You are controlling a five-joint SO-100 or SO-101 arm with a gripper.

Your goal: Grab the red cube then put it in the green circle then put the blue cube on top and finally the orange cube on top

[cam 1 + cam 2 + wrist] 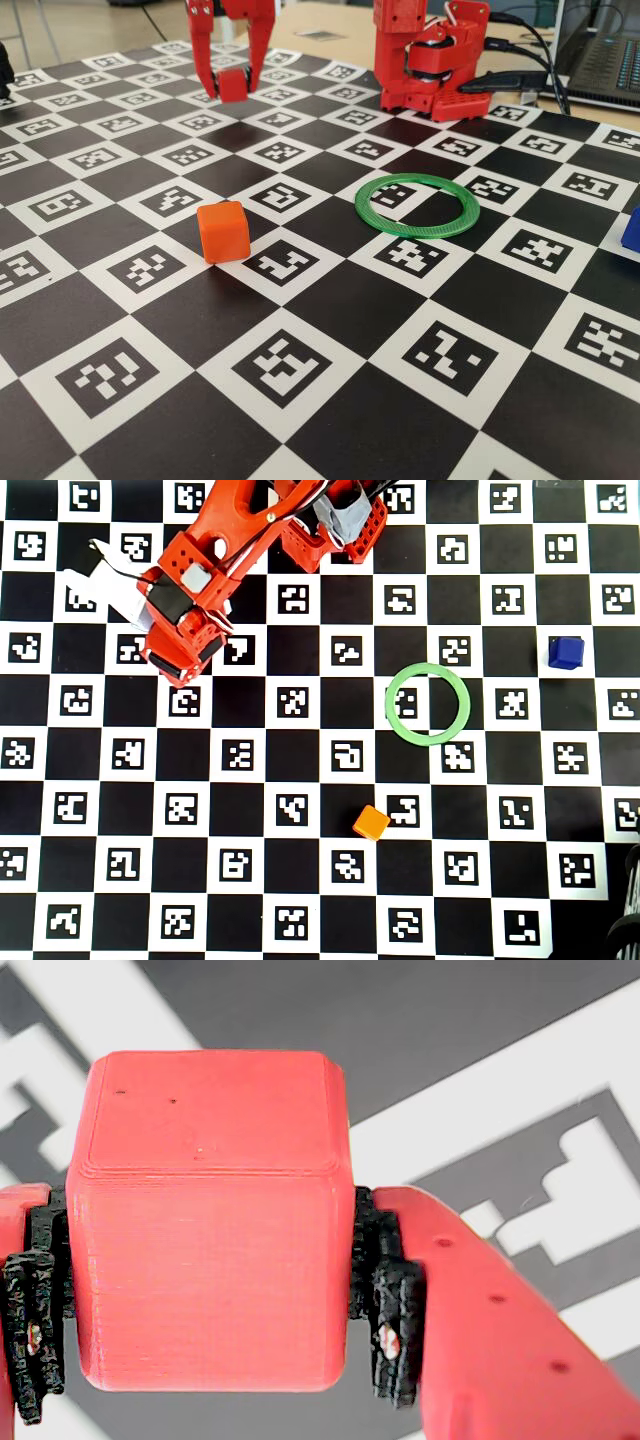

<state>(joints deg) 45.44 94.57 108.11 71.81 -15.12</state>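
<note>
Up at the far end of the desk (330, 300), in the fixed view, we see the claw (233, 85) squeezing the red cube (233, 84) between its two fingers; the wrist view shows the red cube (210, 1220) big and close, with a black pad (385, 1300) pressed on each side of it; we think the cube hangs a little above the checkered squares, but we cannot be sure. From overhead, the arm (200, 580) covers the claw, so we cannot see the red cube there; the green circle (427, 704) lies flat near the middle, with nothing inside it; the blue cube (565, 652) sits to its upper right, well apart; the orange cube (371, 822) sits below the circle and a bit left, also apart from it.
</note>
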